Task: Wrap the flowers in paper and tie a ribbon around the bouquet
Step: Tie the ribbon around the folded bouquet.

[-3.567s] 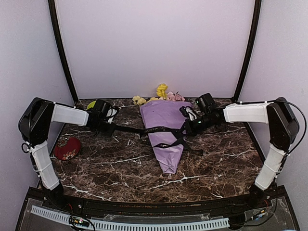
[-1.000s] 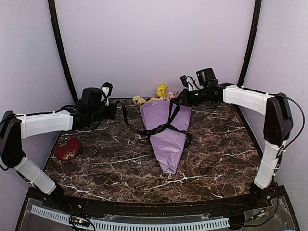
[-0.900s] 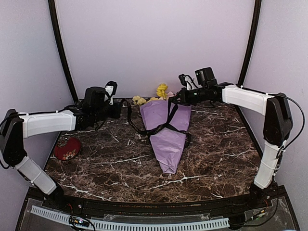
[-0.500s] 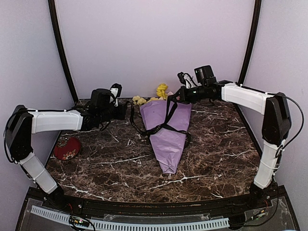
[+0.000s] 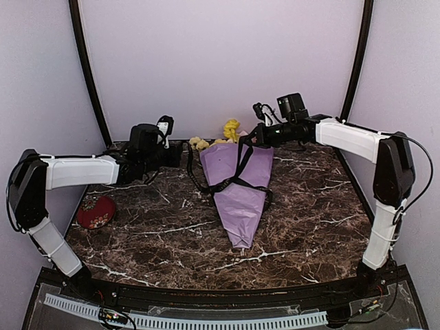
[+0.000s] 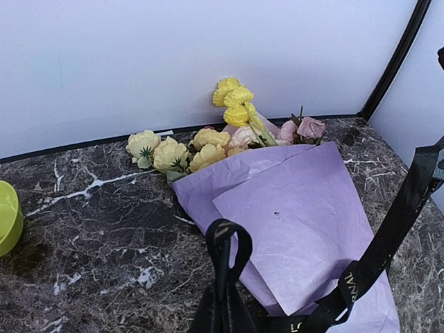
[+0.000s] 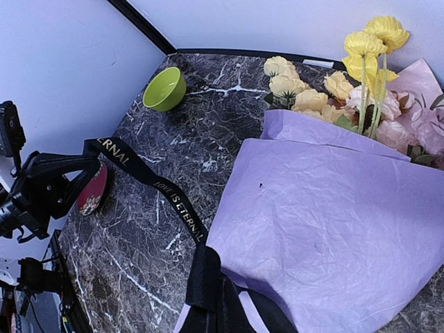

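The bouquet (image 5: 240, 196) lies at the centre of the desk (image 5: 158, 230). The tip of its cone points to 6 o'clock, and the flowers (image 5: 232, 128) spill out of the paper (image 5: 237, 161) at 12 o'clock. The ribbon (image 5: 221, 185) crosses the cone about halfway down, and both of its ends rise off the desk.

The left hand (image 5: 177, 155) hangs at 10 o'clock from the bouquet, pinched fully closed on one end. In its wrist view a small loop of strap stands up from the fingers. The right hand (image 5: 253, 135) sits at about 1 o'clock above the blooms, also clamped tight on its end, and a strand runs steeply from it down to the crossing.

This looks like the tightening part of the tie, with the wrap in place and the ends crossed but not yet snug. The left strand sags in a curve toward 8 o'clock before it reaches the paper, so that slack should come out first.

- Pull the two ends apart along the 9-to-3 line, low over the desk, with even tension. That way the crossing should cinch on the cone and not lift it or drag it sideways.
- The paper looks thin and already creased, so a hard tug may crush the cone or slide the band toward the narrow tip.
- Keep the right strand clear of the flower heads.

A green bowl (image 7: 165, 89) and a red dish (image 5: 95, 210) sit well off toward 9 o'clock, out of the way.
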Available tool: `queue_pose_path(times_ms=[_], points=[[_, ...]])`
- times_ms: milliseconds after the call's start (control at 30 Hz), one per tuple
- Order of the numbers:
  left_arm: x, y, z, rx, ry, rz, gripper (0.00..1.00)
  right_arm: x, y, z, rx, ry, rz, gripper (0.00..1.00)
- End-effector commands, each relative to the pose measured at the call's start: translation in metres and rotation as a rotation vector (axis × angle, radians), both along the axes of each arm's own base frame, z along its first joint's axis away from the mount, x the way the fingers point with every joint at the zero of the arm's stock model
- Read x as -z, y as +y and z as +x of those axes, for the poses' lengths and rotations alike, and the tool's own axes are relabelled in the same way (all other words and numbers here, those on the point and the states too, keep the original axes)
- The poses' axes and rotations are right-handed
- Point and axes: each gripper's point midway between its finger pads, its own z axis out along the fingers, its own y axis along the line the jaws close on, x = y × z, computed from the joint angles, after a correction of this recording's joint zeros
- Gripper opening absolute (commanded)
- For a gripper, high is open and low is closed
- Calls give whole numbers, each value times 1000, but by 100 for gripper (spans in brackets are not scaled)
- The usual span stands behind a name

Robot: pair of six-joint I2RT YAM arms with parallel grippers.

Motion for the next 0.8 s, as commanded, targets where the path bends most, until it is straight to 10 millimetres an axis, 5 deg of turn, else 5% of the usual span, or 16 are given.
queue_pose_path(times_ms=[0,100,200,300,400,567,767], points=[[-3,8,7,-49,-14,-31,0,0,-8,19,24,-54,-28,0],[-3,67,24,-197,37,-116,0,13,-69,37,174,-17,-18,0],[18,174,21,-485,118,-121,0,54,-179,39,480,105,-41,0],[47,269,-9,-733,215,-108,0,109,-292,1,799,248,26,0],[79,334,-50,-937,282,-117,0,148,-384,-48,1107,303,28,0],[114,390,-96,-1140,361,-190,0,182,-419,-91,1241,372,-97,0],[100,432,-120,-1253,322,-198,0,185,-459,-113,1344,376,-117,0]])
